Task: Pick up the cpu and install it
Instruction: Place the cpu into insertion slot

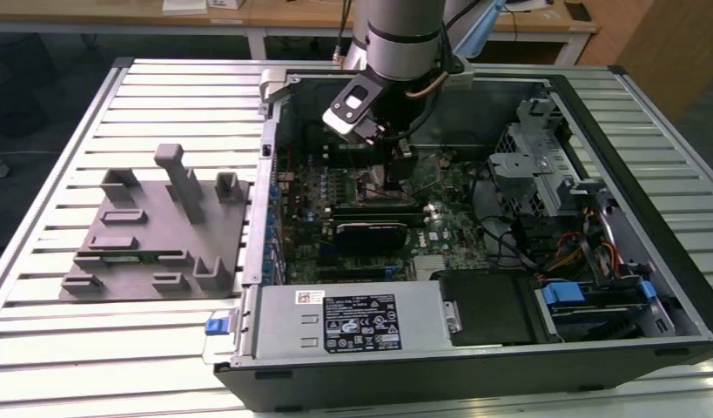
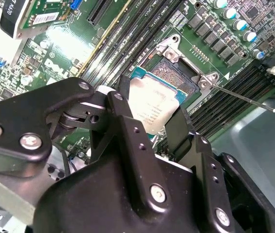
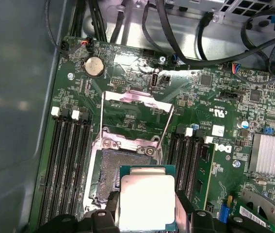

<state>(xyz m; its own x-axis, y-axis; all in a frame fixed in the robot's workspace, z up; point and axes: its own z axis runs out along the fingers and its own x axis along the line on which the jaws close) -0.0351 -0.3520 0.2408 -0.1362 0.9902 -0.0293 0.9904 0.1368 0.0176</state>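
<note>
You have the pick-up done: your gripper [image 3: 147, 213] grips the cpu [image 3: 147, 191] by its edges, holding it over the open socket [image 3: 103, 167] on the motherboard [image 3: 190, 92], and it is not yet seated.

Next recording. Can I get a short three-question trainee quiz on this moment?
1. True or false: the gripper is shut on the cpu.
2. Multiple choice: the cpu is held A) over, B) under, C) far away from the motherboard's socket.
3. Fill in: the socket's metal load frame is flipped ____.
Key: 1 true; 2 A; 3 open.
</note>
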